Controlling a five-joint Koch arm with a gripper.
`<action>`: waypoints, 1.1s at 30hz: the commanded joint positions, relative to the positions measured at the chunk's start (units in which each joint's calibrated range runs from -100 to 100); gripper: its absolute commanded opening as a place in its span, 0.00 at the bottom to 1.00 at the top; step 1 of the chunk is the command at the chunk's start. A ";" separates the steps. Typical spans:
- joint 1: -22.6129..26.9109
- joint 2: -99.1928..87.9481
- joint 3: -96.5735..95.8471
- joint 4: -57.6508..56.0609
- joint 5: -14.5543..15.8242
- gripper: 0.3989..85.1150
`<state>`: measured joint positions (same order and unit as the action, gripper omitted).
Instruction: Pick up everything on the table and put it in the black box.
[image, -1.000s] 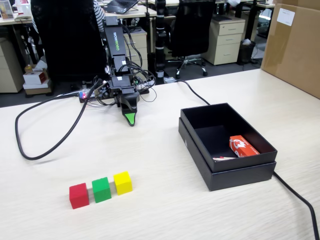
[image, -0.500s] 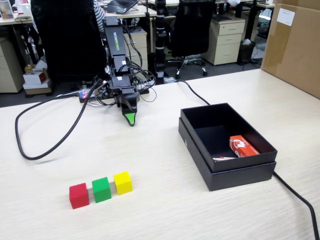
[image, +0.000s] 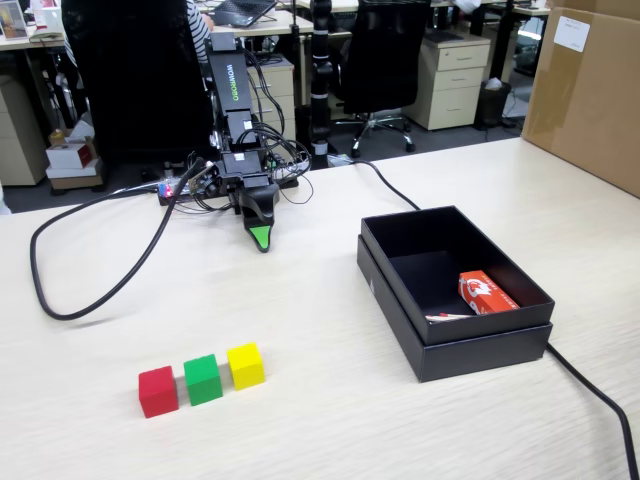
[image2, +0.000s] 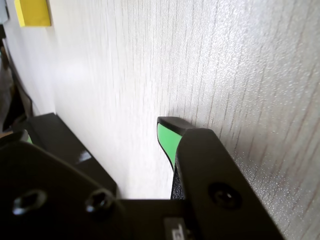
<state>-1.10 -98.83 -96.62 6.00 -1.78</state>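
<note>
Three small cubes stand in a row at the table's (image: 330, 420) near left in the fixed view: red (image: 158, 391), green (image: 203, 379) and yellow (image: 245, 365). The black box (image: 480, 357) sits open at the right, well apart from them. My gripper (image: 260, 238) hangs low over the table at the back, far from the cubes and left of the box. In the wrist view my gripper (image2: 100, 130) shows a gap between its green-padded fingertip (image2: 166, 135) and the other jaw, with nothing in it. A corner of the yellow cube (image2: 33, 12) shows at top left.
A flat red-and-white packet (image: 487, 293) lies inside the box. A black cable (image: 95, 297) loops across the left of the table, and another (image: 590, 390) runs past the box's right corner. A big brown carton (image: 590, 90) stands at the far right.
</note>
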 joint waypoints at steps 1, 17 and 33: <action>0.00 0.79 -0.66 -1.98 -0.15 0.57; 0.54 0.56 -0.57 -2.16 0.00 0.57; -3.86 26.26 60.45 -56.84 2.83 0.57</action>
<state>-3.69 -78.38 -45.32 -43.24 0.81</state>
